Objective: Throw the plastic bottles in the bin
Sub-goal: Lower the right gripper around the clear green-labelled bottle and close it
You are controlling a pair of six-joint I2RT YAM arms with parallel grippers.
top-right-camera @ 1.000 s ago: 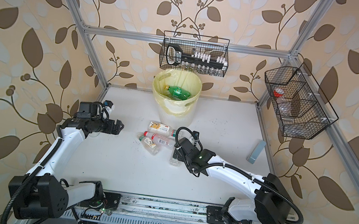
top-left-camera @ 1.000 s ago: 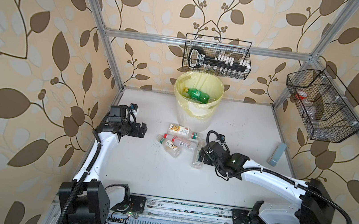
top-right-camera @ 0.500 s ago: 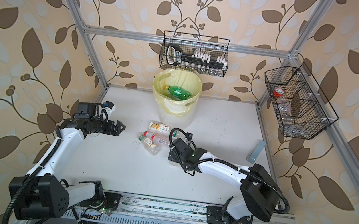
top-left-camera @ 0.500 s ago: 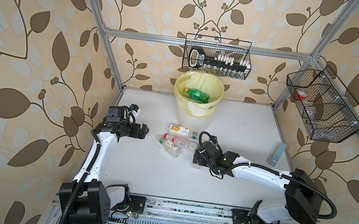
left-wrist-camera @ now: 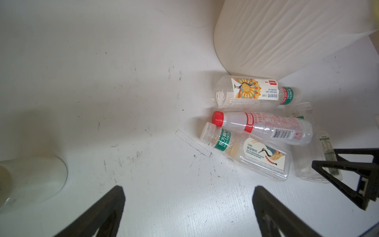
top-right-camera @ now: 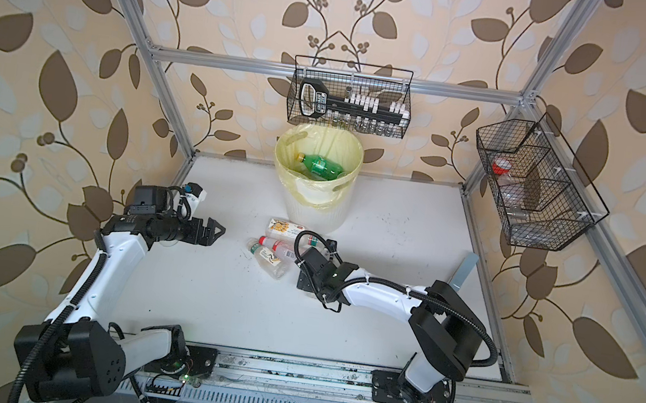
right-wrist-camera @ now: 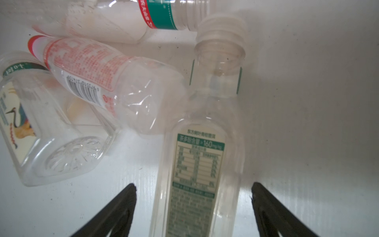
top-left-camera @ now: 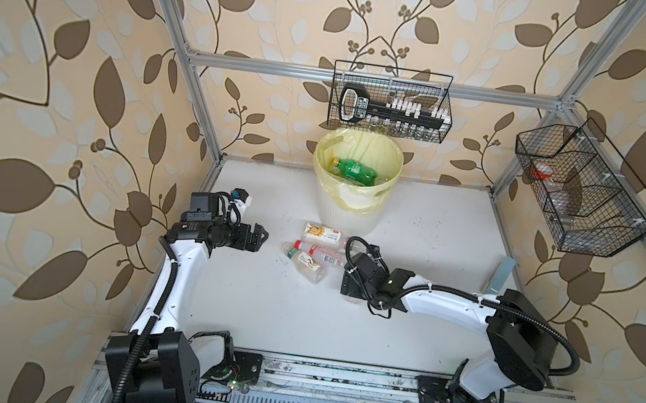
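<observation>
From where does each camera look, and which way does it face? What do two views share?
Top views: high at the front, looking down toward the back wall; left arm, right arm, bin and bottles show.
Left wrist: on the left arm, facing the bottles and bin wall; open left gripper shows.
Right wrist: on the right arm, close over a clear bottle; open right gripper straddles it.
Shared: both wrist views show the red-capped bottle.

White links [top-left-camera: 446,305], black joints [top-left-camera: 520,352], black cables [top-left-camera: 173,276].
</observation>
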